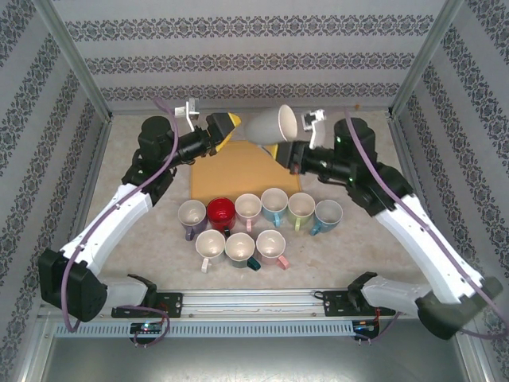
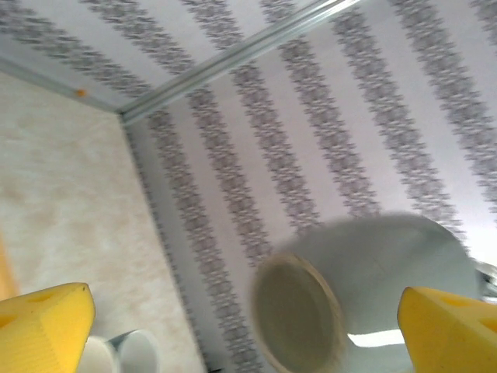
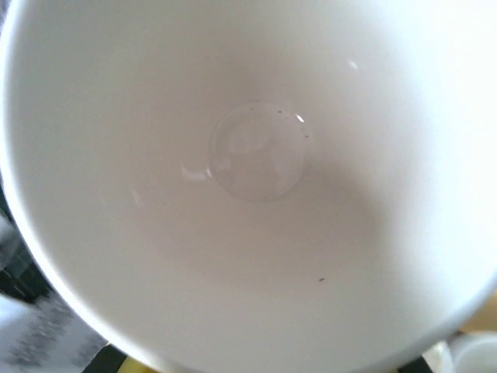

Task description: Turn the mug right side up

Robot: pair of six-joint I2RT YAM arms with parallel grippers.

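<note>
Above the tan mat (image 1: 238, 177), my right gripper (image 1: 280, 151) clamps the empty white mug (image 1: 270, 126); left gripper (image 1: 227, 131) gapes, empty-handed.

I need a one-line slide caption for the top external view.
Right fingers grip a tilted white mug aloft; left fingers are open; nine mugs stand upright.

Robot lab test booth: wallpapered panels (image 1: 254, 48) in aluminium framing (image 1: 75, 60) enclose a beige table (image 1: 334, 255); mounting rail (image 1: 254, 301) along the table's near edge.
</note>
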